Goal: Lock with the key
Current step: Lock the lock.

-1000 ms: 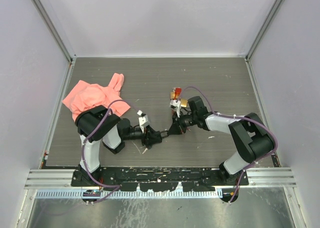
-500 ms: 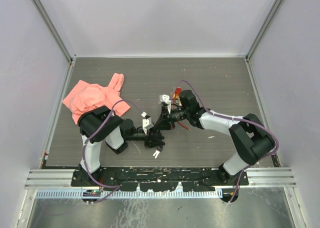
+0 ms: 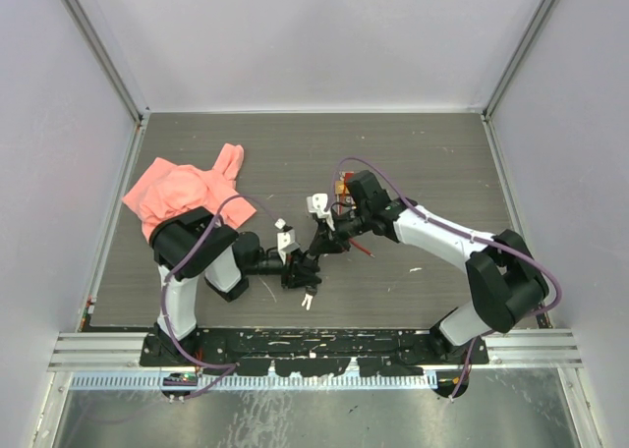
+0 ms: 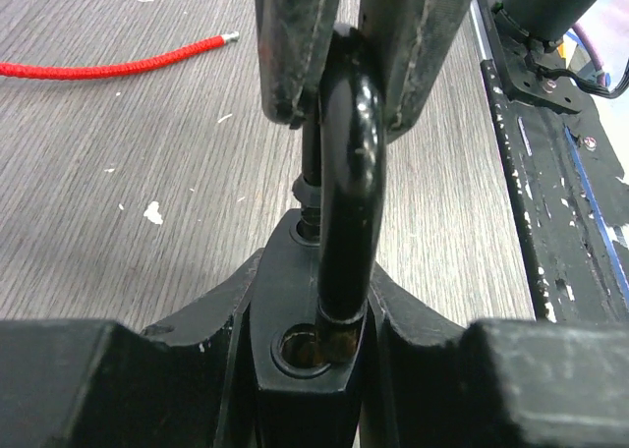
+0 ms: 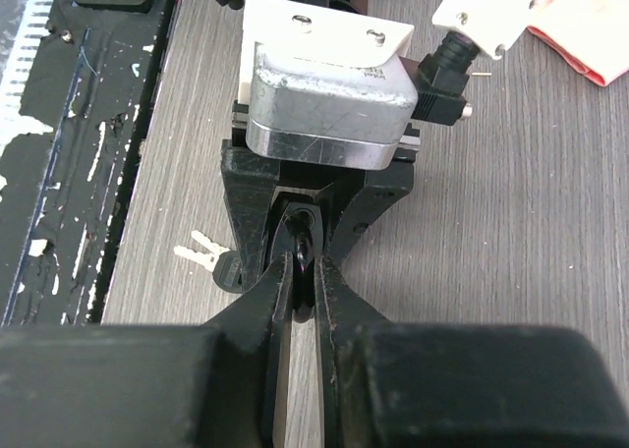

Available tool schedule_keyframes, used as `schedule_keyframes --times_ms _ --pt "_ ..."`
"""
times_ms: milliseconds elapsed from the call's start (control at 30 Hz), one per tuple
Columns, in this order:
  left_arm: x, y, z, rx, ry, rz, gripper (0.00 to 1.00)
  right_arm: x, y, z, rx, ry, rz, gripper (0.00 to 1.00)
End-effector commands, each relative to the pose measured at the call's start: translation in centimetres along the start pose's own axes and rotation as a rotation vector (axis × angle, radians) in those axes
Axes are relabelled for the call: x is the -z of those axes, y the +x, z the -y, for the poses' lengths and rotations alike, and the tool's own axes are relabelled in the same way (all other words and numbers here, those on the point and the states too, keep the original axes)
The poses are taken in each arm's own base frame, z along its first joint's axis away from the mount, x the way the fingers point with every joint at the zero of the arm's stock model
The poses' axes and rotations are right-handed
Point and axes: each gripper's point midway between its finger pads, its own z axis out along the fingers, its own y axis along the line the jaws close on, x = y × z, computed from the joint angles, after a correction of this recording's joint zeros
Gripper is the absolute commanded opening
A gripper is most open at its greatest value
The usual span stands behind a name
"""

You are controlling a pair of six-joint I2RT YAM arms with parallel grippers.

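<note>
**Entry 1, left claw** [image 4: 314, 374]. Closed on the body of the black padlock [image 4: 285, 291], which is held low at the front middle of the grey wood-grain worktop [image 3: 432, 163]. Whether it touches the boards cannot be told.

**Entry 2, small silver keys** [image 5: 201, 254]. They lie just beside the lock body. Neither sits in the keyway.

**Entry 3, right claw** [image 5: 305, 271]. Pinched shut across the crown of the black curved steel shackle [image 4: 349, 173]. The shackle looks raised and not fully seated.

**Handling note.** The push is probably best made straight along the shackle legs, with the free leg kept over its hole and the left grip firm. The narrow pinch on round steel could slip. The key turn would likely follow.

**Entry 4, thin red cord** [image 4: 108, 68]. Loose on the boards, near the lock.

**Entry 5, crumpled salmon-pink cloth** [image 3: 182, 193]. Far left, well apart from the lock.

**Entry 6, pale plain walls** [image 3: 314, 35]. They enclose three sides.
</note>
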Motion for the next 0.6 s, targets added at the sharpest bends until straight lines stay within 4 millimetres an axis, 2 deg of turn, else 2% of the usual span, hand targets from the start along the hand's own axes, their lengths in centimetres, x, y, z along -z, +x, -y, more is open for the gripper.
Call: schedule_keyframes --times_ms 0,200,333,467,567 --pt "1.0 0.2 -3.3 -0.025 -0.146 -0.003 0.0 -1.2 5.4 -3.6 -0.237 -0.076 -0.19 0.01" --pt "1.8 0.8 -3.8 -0.053 -0.203 -0.02 0.0 -1.7 5.4 -2.9 -0.378 -0.026 -0.191 0.01" --pt "2.4 1.2 -4.0 -0.068 -0.239 -0.032 0.0 -0.8 5.8 -1.9 -0.385 0.062 -0.233 0.01" --pt "2.5 1.0 -4.1 -0.093 -0.246 -0.029 0.0 0.0 5.3 -2.5 -0.34 0.065 -0.223 0.01" --pt "2.2 0.7 -3.9 -0.105 -0.222 -0.025 0.0 -0.3 4.7 -4.0 -0.312 -0.02 -0.204 0.01"
